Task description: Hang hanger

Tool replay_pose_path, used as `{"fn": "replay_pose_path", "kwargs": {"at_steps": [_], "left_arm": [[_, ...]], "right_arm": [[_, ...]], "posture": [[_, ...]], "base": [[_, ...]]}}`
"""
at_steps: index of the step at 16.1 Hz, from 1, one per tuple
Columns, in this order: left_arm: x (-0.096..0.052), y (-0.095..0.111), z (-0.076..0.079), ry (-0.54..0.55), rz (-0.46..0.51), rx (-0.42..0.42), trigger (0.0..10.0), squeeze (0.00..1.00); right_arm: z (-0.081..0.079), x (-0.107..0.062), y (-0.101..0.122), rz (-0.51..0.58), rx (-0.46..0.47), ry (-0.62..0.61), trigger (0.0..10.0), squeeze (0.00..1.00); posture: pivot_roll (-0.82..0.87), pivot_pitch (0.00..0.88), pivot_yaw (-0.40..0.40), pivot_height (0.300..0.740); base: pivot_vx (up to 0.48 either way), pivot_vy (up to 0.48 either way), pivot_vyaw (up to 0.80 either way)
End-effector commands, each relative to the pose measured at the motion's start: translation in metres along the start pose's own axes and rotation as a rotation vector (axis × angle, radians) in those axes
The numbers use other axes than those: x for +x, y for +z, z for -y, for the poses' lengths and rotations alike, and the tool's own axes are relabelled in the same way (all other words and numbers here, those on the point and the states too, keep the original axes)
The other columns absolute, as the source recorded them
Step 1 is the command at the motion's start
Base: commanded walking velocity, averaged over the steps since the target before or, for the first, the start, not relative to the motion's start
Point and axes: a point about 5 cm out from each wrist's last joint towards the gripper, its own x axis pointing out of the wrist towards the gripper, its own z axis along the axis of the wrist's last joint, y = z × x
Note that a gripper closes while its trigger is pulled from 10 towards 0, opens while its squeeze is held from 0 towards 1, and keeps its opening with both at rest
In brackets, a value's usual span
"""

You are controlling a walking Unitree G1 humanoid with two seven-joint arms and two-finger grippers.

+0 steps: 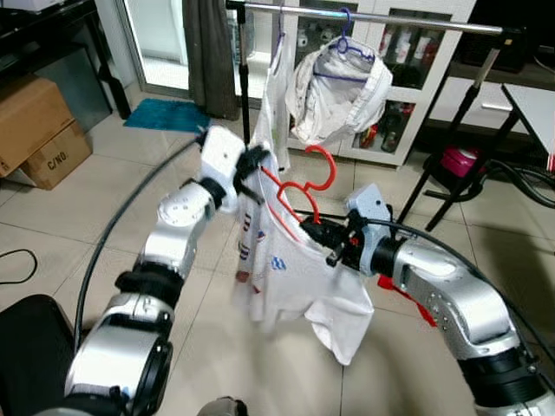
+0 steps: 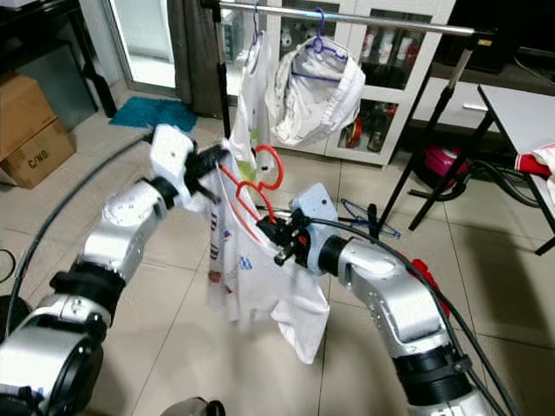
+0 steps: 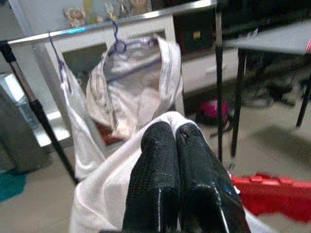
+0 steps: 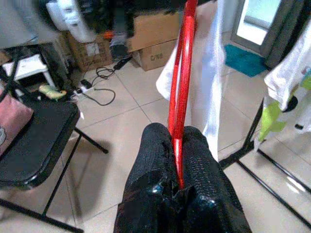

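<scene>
Clothes rail (image 1: pixel 373 17) runs across the 12 o'clock edge of the head view, on black tripod legs. Two garments already hang from it on purple hangers: a long white one (image 1: pixel 276 104) at about 11 o'clock and a bunched white shirt (image 1: pixel 340 95) just right of it. Free bar to the right of the bunched shirt looks like the likely landing spot, as a judgement.

White printed T-shirt (image 1: pixel 286 269) hangs at picture centre, below the rail and well short of it, stretched between both arms. It is threaded on the red hanger (image 1: pixel 299 195), whose hook (image 1: pixel 325 169) stands clear above the collar, pointing up toward the rail; held that way the hook is ready to go over the bar.

Left end effector (image 1: pixel 251 169), at 10 o'clock from centre, fingers (image 3: pixel 167 179) pressed together on the white cloth at the shirt's shoulder. Probably there to keep the shirt from sliding off the hanger arm.

Right end effector (image 1: pixel 316 234), at 6 o'clock from the hook, fingers (image 4: pixel 160 165) clamped on the red wire of the hanger, which runs straight up between them in the right wrist view. This one carries the load.

Hanger not yet on the rail; a lift up and forward remains.

Cardboard boxes (image 1: pixel 35 130) at 9 o'clock, well clear.
</scene>
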Motion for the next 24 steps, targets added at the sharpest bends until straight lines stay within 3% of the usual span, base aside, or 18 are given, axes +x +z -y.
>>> {"fn": "replay_pose_path", "kwargs": {"at_steps": [1,4,15,16,17,18,24], "left_arm": [[-0.003,-0.005,-0.003,0.029,-0.058,0.043,0.0,0.0],[-0.008,-0.005,-0.006,0.062,-0.064,0.023,0.0,0.0],[-0.013,0.005,0.01,0.025,-0.036,-0.023,0.0,0.0],[-0.014,0.004,0.01,0.036,-0.046,-0.025,5.5,0.0],[-0.015,0.001,0.011,0.02,-0.053,-0.068,10.0,0.0],[-0.016,0.0,0.011,0.015,-0.051,-0.071,10.0,1.0],[-0.041,-0.01,0.021,-0.074,-0.049,-0.227,10.0,1.0]], "right_arm": [[0.004,-0.002,0.011,0.052,0.005,-0.018,10.0,0.0],[0.004,-0.001,0.012,0.061,0.019,-0.02,10.0,0.0],[0.011,0.001,0.013,0.08,0.034,-0.084,10.0,0.0],[0.012,0.0,0.012,0.08,0.034,-0.087,10.0,0.0],[0.012,0.001,0.012,0.078,0.034,-0.091,10.0,0.0],[0.012,0.001,0.012,0.076,0.038,-0.096,10.0,0.0],[0.019,-0.007,-0.004,0.045,0.099,-0.197,10.0,0.0]], "posture": [[-0.13,0.0,0.02,0.74],[-0.12,0.0,0.02,0.74],[-0.13,0.0,0.041,0.74],[-0.13,0.0,0.04,0.74],[-0.14,0.0,0.043,0.74],[-0.15,0.0,0.047,0.74],[-0.11,0.0,0.042,0.74]], "base": [[0.0,0.0,0.0],[0.0,0.0,0.0],[0.0,0.0,0.0],[0.0,0.0,0.0],[0.0,0.0,0.0],[0.0,0.0,0.0],[0.0,0.0,0.0]]}}
